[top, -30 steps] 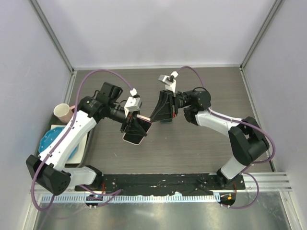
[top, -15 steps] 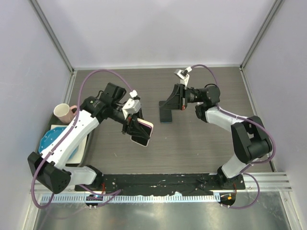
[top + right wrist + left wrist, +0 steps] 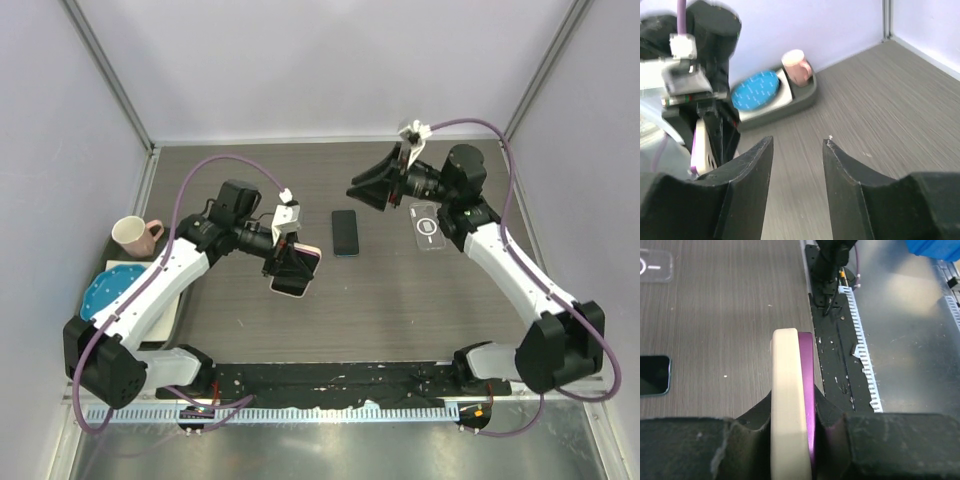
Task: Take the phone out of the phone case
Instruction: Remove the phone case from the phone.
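Left gripper (image 3: 792, 415) clamped on cased phone (image 3: 787, 370), held edge-up above table (image 3: 715, 315). Right gripper (image 3: 797, 142) parted, empty. Likely light, rigid, slick; best pried at the cream-purple seam, from a free corner.

Left arm (image 3: 160, 285) inward, left fingers (image 3: 690, 445) tight in a grip; right arm (image 3: 510, 270) outstretched, right fingers (image 3: 860, 195) apart.

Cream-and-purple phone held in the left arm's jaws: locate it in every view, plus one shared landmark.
Top external: cream-and-purple phone, left of centre.
Left wrist: bottom centre, edge-on.
Right wrist: lower left, partly hidden.
Shared landmark: round blue plate, left edge; top-right corner; upper left.
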`<state>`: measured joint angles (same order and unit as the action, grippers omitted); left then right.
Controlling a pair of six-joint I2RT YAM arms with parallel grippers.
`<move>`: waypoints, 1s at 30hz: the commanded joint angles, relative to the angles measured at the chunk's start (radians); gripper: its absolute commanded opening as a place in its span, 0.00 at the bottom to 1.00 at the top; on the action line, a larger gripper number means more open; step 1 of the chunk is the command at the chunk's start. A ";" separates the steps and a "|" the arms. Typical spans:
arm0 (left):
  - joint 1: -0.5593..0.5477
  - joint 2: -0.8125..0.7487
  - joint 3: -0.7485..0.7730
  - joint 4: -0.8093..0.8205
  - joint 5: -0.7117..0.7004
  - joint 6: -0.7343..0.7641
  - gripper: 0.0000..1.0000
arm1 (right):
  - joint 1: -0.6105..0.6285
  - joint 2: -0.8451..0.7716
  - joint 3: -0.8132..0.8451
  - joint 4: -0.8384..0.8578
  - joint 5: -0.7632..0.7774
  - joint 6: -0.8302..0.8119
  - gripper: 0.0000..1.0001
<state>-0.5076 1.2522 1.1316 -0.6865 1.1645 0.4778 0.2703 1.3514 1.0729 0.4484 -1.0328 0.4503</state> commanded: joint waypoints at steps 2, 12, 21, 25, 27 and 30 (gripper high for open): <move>0.011 -0.023 0.014 0.160 -0.045 -0.096 0.00 | 0.037 -0.115 -0.034 -0.428 0.177 -0.456 0.52; 0.034 -0.036 -0.013 0.286 -0.091 -0.218 0.00 | 0.125 -0.173 -0.119 -0.493 -0.006 -0.590 0.79; 0.038 -0.023 0.034 0.282 -0.058 -0.249 0.00 | 0.168 -0.166 -0.157 -0.382 -0.018 -0.531 0.79; 0.043 -0.030 0.019 0.324 -0.058 -0.286 0.00 | 0.181 -0.135 -0.122 -0.292 -0.053 -0.426 0.80; 0.053 -0.028 0.017 0.370 -0.049 -0.361 0.00 | 0.201 -0.118 -0.131 -0.269 -0.038 -0.427 0.80; 0.057 -0.010 0.063 0.424 -0.045 -0.430 0.00 | 0.224 -0.095 -0.185 -0.194 -0.021 -0.409 0.81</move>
<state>-0.4629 1.2514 1.1164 -0.4103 1.0706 0.1688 0.4644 1.2297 0.9070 0.1036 -1.0523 -0.0113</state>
